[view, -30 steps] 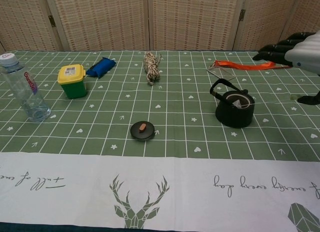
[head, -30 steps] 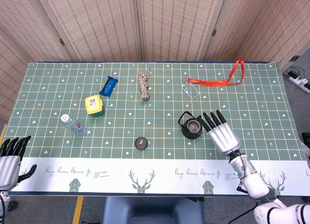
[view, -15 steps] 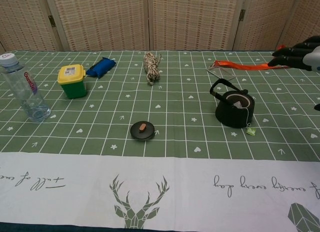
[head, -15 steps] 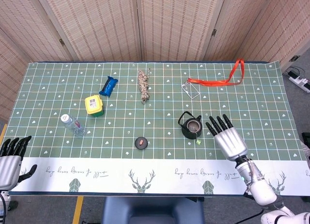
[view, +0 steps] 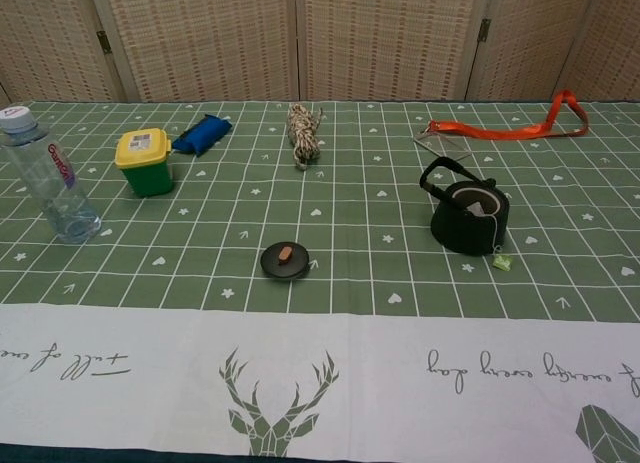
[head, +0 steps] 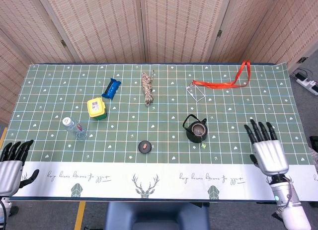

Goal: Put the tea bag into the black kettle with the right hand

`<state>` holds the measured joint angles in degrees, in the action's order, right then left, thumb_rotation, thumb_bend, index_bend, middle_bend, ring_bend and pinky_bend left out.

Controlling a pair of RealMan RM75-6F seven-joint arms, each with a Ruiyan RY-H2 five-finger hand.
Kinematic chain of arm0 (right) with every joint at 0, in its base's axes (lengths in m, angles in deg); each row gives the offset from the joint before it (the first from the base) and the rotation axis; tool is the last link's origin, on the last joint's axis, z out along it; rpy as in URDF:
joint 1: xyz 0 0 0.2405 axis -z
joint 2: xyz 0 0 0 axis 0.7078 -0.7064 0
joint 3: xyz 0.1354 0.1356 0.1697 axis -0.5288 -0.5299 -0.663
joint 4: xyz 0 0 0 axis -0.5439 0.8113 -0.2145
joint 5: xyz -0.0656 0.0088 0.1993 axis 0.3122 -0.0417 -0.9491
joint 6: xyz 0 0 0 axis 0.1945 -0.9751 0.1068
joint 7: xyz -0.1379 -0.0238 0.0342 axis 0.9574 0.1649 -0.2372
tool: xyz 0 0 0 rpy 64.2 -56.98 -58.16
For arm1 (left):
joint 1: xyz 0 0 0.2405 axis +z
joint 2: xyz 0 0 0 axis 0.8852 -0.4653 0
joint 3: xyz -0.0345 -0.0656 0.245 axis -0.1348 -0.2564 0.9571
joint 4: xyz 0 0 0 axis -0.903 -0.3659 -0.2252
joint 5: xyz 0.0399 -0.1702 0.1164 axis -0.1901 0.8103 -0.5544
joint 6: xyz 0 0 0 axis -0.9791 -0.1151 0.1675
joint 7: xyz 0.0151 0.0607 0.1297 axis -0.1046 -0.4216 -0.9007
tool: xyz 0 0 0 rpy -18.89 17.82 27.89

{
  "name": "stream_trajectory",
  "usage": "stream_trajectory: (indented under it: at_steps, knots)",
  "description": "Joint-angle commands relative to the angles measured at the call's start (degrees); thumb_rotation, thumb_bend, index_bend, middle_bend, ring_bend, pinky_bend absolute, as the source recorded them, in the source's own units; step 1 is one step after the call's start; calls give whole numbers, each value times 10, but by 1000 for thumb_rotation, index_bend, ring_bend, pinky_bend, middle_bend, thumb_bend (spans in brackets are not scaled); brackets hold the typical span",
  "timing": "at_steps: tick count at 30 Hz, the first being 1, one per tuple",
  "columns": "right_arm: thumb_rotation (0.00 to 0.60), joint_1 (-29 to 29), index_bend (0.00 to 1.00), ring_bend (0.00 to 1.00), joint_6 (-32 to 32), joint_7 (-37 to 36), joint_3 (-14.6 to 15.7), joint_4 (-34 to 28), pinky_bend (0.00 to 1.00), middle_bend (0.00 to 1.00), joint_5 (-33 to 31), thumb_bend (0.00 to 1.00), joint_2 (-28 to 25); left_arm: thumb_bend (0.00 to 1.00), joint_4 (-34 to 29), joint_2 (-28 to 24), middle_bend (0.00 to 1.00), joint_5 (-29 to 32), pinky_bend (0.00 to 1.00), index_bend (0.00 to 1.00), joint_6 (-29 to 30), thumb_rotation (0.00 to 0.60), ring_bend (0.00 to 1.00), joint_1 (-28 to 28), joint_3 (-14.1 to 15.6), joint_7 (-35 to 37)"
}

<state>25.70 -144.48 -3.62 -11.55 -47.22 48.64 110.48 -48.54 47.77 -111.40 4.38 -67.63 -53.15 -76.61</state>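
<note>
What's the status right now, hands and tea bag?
Both hands open: left hand, right hand, holding nothing. Tea bag in black kettle, green tag hanging outside on the table. Nothing in the way.

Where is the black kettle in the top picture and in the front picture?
Head view: the black kettle sits right of the middle, on the green cloth.
Chest view: the black kettle is at right, halfway up.
Shared landmark: the round black lid lies to its left and nearer the camera in both.

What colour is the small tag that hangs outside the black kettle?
Light green. The tag lies on the cloth beside the black kettle; the chest view shows it best.
</note>
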Motion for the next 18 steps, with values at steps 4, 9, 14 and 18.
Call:
stream_trajectory:
  at_steps: [4,9,14,18]
  knots:
    - [600,97,0,0,-32,-185,-10,95,0,0,-41,294,-5,266,0,3,78,-2,23,0,1,600,48,-1,1,-8]
    - [600,135,0,0,-46,-238,-20,122,0,0,-44,294,-7,267,1,3,78,0,22,0,1,600,48,0,0,-9]
    - [600,147,0,0,-46,-262,-28,120,0,0,-23,294,-16,267,-1,1,78,-9,23,0,5,600,48,1,2,-4]
    - [600,151,0,0,-39,-264,-30,120,0,0,-4,294,-17,267,0,2,78,-7,22,0,2,600,48,0,3,-9]
